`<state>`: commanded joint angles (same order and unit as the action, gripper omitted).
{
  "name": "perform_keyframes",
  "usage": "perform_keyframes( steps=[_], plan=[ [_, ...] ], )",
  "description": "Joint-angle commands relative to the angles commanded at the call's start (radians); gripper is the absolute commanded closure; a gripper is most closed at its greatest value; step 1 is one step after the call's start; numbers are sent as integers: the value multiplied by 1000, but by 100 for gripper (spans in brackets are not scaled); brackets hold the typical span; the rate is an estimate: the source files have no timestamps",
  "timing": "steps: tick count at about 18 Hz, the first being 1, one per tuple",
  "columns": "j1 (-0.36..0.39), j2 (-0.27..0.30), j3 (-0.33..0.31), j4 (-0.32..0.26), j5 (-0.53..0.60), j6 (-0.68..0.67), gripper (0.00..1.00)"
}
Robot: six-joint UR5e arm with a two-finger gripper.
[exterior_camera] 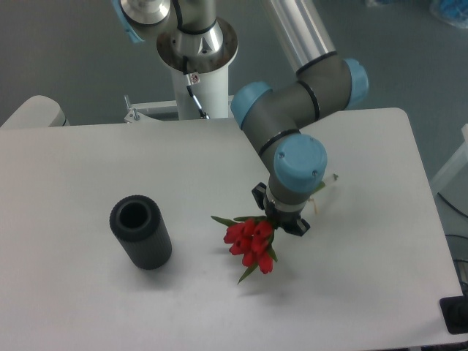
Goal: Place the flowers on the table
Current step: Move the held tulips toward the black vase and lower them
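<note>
Gripping the flowers (pixel 250 243) above the table (pixel 88 307).
Gripper (pixel 280 217) clamps the stems near mid-table; red blooms point toward the near edge, right of the dark vase (pixel 140 232).

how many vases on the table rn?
1. The dark grey vase stands upright on the left part of the table, apart from the flowers at the gripper. Nothing big enough to hide another.

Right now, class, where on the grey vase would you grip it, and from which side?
Grip the vase across its ribbed top rim, coming straight down from above. It stands upright with its open mouth facing up, apart from the flowers and the gripper, so nothing blocks a descent. One finger could also go inside the mouth.
</note>
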<state>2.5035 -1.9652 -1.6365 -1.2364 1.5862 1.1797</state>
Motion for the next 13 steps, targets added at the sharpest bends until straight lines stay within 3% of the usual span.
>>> perform_keyframes(
  steps=[4, 9, 13],
  plan=[
    [8, 40, -66, 3, 6, -23, 94],
    [3, 45, -82, 9, -3, -296, 91],
    [-24, 17, -83, 113, -2, -474, 91]
  ],
)
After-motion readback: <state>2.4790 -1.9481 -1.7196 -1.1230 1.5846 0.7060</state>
